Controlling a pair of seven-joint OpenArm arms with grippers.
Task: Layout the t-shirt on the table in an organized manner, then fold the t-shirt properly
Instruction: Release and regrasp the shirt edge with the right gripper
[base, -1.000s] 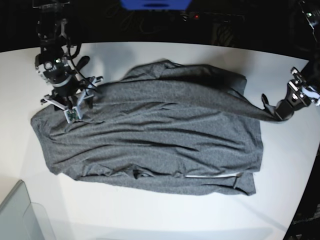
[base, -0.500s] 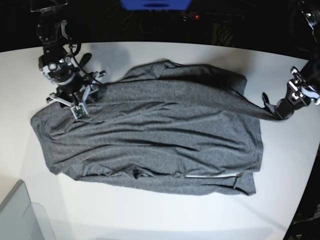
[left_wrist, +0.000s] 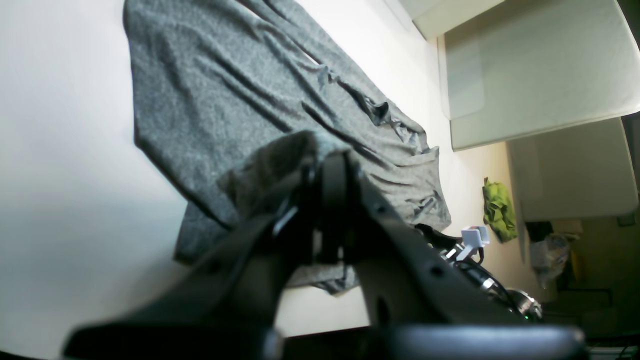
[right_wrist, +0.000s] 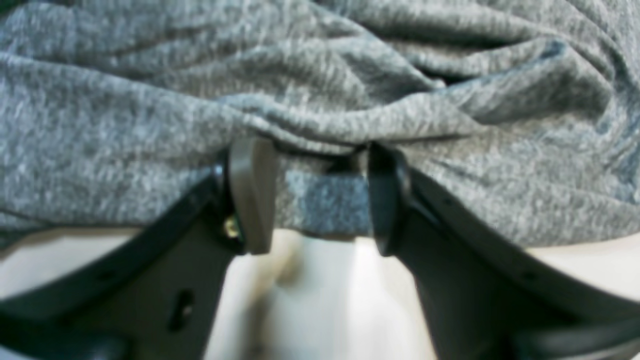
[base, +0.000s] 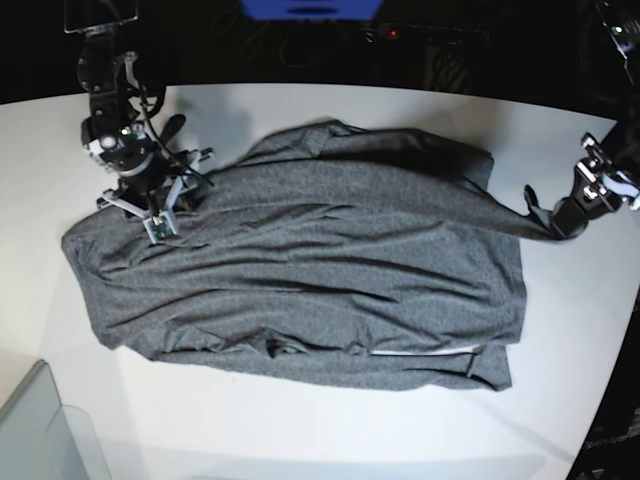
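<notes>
The dark-grey t-shirt (base: 320, 270) lies spread across the white table (base: 300, 430), wrinkled, with its long side running left to right. My left gripper (base: 553, 224) is at the right edge of the base view, shut on a corner of the shirt that it holds stretched out sideways. In the left wrist view the cloth (left_wrist: 225, 85) bunches over the closed left gripper (left_wrist: 327, 170). My right gripper (base: 160, 215) sits at the shirt's far left corner. In the right wrist view the right gripper (right_wrist: 317, 200) is open, its fingers (right_wrist: 252, 195) straddling a fold at the shirt's edge (right_wrist: 320, 100).
A translucent grey bin corner (base: 40, 430) sits at the front left. A blue object (base: 310, 8) is beyond the far edge. The table's curved edge runs close to the left gripper on the right. A green item (left_wrist: 497, 210) lies off the table.
My right gripper has shifted a little toward the far edge and to the right over the shirt's corner. The left gripper and the shirt have stayed in place.
</notes>
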